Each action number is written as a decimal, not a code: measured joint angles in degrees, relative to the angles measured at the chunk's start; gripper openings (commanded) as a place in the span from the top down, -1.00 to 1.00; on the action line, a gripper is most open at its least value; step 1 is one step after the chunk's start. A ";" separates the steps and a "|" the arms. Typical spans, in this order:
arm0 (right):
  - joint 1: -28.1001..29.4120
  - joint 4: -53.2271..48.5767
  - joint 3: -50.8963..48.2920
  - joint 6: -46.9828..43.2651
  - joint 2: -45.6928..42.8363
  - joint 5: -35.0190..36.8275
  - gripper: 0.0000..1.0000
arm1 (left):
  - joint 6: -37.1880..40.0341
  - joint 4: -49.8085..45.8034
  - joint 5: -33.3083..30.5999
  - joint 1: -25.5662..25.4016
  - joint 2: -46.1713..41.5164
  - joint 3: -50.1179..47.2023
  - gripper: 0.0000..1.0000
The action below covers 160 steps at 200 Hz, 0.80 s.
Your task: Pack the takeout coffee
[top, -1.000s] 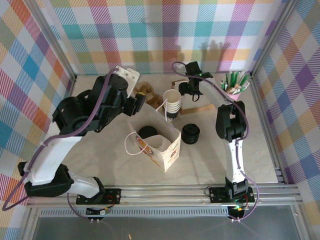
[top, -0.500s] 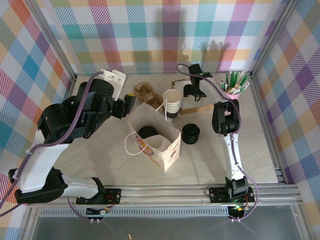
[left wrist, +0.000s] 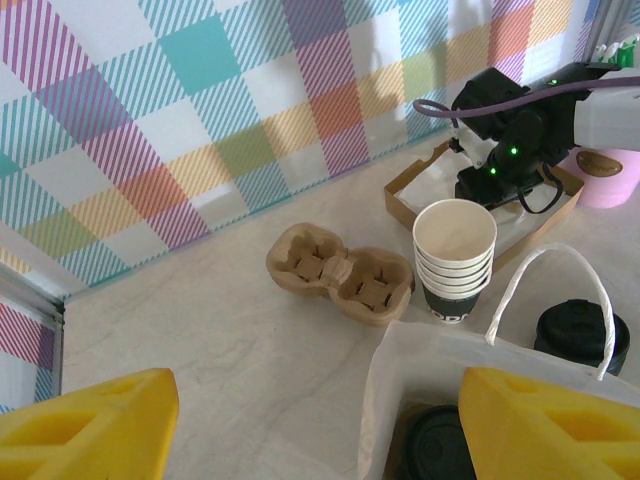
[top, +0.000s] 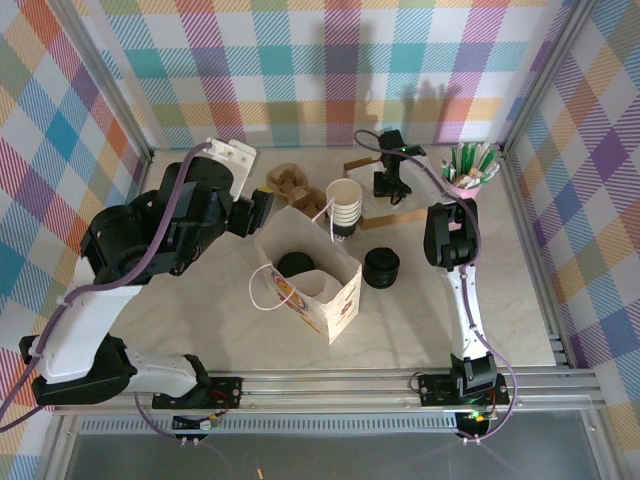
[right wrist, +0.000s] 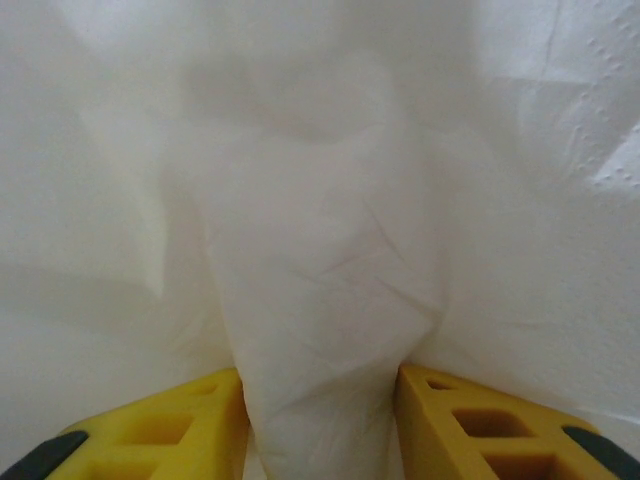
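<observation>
The takeout coffee (top: 295,264) stands inside the white paper bag (top: 335,298) near the middle of the counter (top: 200,330). Only its round black lid shows through the bag's open top; in the left wrist view the lid sits low in the bag's mouth. Just right of the bag on the counter is a squat stack of black lids (top: 381,267). Behind the bag rises a stack of lidless cream cups (top: 343,208), and to its left lies a brown pulp cup carrier (top: 288,181).

The left hand (top: 262,210) hovers beside the bag's rear left corner, its yellow fingers (left wrist: 90,425) spread wide with nothing between them.

The right hand (top: 388,187) reaches down over the shallow cardboard tray (left wrist: 400,195) at the back of the counter, near a pink cup of green straws (top: 468,172). Its fingers (right wrist: 165,430) are drawn in on either side of a raised fold of white paper napkin (right wrist: 320,250), not yet pinching it.
</observation>
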 measured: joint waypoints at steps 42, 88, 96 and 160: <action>0.00 -1.49 0.96 -1.51 0.00 0.02 0.23 | -0.04 0.02 0.00 0.02 -0.72 -1.33 -0.47; 0.00 -2.93 1.86 -2.93 -0.35 0.02 0.15 | -0.04 0.07 0.00 0.00 -0.98 -1.62 -0.47; 0.00 -3.02 2.12 -3.15 -0.35 0.04 0.17 | -0.07 0.09 0.02 0.00 -1.05 -1.70 -0.47; -0.13 -3.61 3.63 -3.85 -0.55 0.02 0.53 | 0.00 0.22 0.17 0.00 -1.18 -2.38 -0.47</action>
